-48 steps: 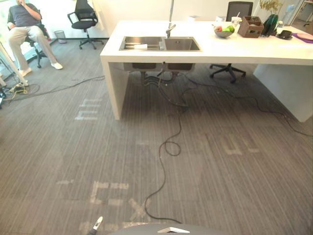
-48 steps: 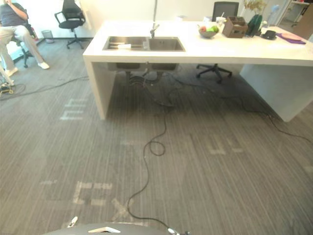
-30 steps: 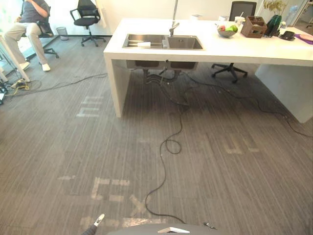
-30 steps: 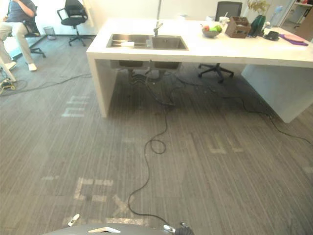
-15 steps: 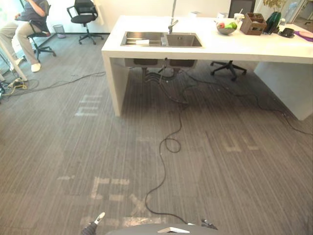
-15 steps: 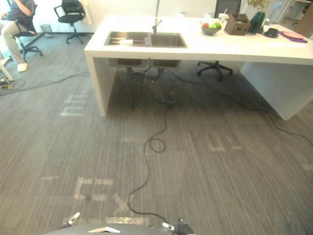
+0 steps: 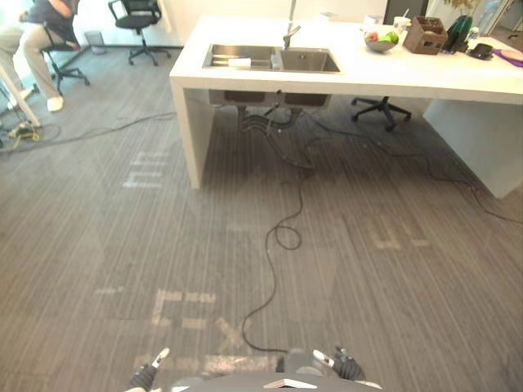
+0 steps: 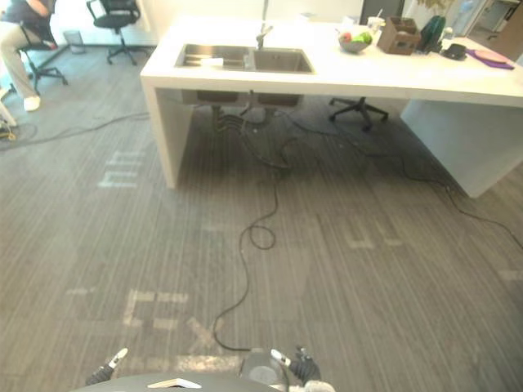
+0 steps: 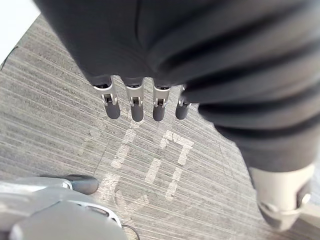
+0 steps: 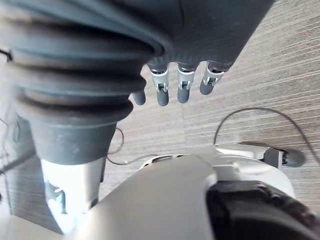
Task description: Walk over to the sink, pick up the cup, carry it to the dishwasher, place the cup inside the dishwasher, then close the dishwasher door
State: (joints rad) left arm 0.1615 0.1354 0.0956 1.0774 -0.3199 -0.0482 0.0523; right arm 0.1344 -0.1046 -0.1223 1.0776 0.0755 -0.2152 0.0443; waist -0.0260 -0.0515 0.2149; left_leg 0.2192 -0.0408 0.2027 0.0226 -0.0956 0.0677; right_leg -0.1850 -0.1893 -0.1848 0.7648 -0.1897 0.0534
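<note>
One sink [image 7: 309, 61] stretches lengthwise along the counter [image 7: 409, 79].

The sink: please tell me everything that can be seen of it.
The sink is a steel-looking double basin set flush into the white counter near its left end. Two rectangular bowls lie side by side, with a tap upright behind the divider. A small pale object lies in the left bowl; what it is cannot be told. The right bowl looks bare. Below the counter, the bowls' undersides and dark hoses hang.
</note>
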